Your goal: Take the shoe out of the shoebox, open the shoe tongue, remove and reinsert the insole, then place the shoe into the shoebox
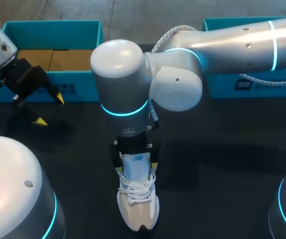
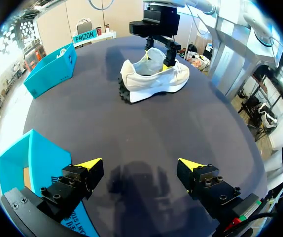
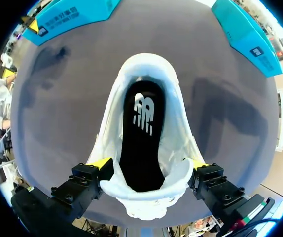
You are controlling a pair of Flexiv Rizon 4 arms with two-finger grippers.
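**White laced sneaker [image 1: 138,204] points its toe at the robot**

On the dark table [image 1: 222,149], the sneaker stands upright, its long axis front-to-back and its heel toward the open teal cardboard shoebox [image 1: 83,87]. My right hand [image 3: 149,165] straddles its tongue; I cannot tell whether it grips. My left hand [image 2: 140,165] hangs spread, empty.

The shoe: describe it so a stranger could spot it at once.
On the dark table, find the right gripper near the middle. The shoe stands under it, toe toward the near edge. Unlike the teal boxes along the far edge, it is white and laced, with a black insole.
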